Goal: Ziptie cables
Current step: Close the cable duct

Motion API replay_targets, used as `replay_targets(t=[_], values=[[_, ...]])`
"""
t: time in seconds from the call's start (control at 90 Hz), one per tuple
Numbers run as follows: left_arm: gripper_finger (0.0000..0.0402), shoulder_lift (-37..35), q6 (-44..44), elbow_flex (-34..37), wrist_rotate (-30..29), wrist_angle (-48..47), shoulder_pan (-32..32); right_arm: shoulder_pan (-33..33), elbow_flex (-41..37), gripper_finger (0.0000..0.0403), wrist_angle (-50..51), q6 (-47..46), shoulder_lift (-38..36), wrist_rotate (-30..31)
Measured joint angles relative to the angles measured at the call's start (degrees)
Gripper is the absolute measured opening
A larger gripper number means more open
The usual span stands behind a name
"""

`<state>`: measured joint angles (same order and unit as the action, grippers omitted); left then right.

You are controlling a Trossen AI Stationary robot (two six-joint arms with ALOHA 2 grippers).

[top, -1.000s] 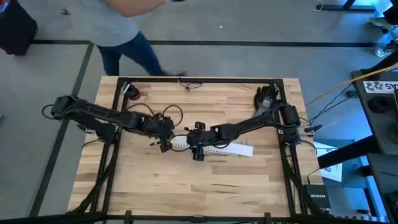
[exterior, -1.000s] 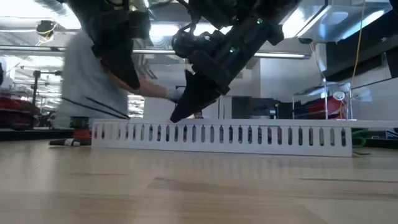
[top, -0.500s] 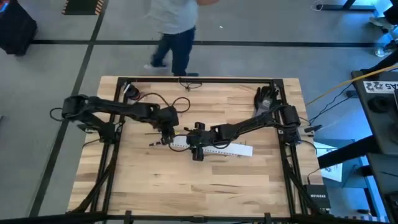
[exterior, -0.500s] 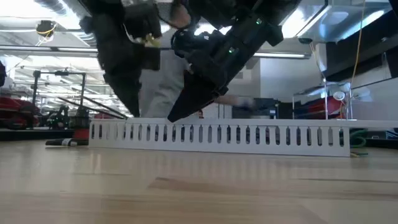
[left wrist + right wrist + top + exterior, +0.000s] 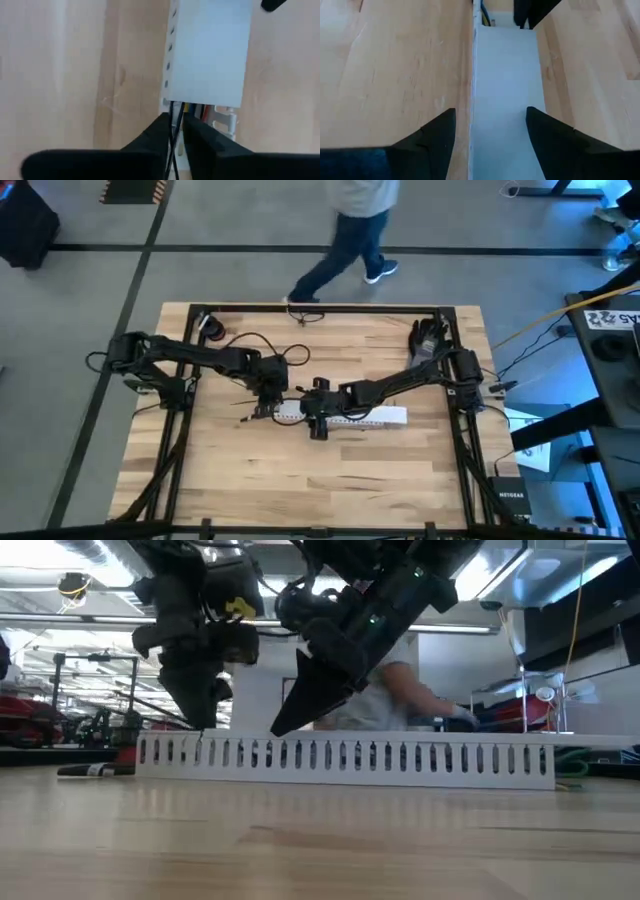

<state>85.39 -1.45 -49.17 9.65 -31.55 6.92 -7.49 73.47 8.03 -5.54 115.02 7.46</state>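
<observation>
One camera looks straight down, one level across the table (image 5: 250,480), both wrists close (all share the duct (image 5: 345,756)).

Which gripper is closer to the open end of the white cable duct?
Left. The left gripper is at the duct's open end, pinching a wire; the right gripper straddles it farther along.

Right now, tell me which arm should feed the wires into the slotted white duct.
Left, probably: its end effector is pinched on the wires at the duct's open end. The right end effector straddles the duct, open.
</observation>
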Motion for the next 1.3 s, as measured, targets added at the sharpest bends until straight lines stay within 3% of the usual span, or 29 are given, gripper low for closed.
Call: replay_targets(t=[0.144,0.622,0.9,1.056,1.3], values=[[0.0004,-0.4,-0.5,0.0,0.1,-0.5,0.0,0.0,0.0,0.0234,-0.2,0.2,0.0,0.0],[0.0,-0.1,3.4,-3.9,0.2,-5.8,-3.6,0.1,-0.1,0.0234,-0.2,0.1,0.0,0.5],[0.0002,0.1,10.8,-1.0,-0.5,-4.4,-7.8,0.4,-0.1,0.0234,-0.5,0.0,0.1,0.5],[0.0021,0.0,14.9,-0.4,-0.8,-4.4,-9.1,0.4,-0.1,0.0234,-0.6,0.0,0.1,0.5],[0.0093,0.0,14.9,-2.0,-1.0,-8.8,-8.2,0.4,-0.1,0.0234,-0.8,-0.1,0.1,0.6]])
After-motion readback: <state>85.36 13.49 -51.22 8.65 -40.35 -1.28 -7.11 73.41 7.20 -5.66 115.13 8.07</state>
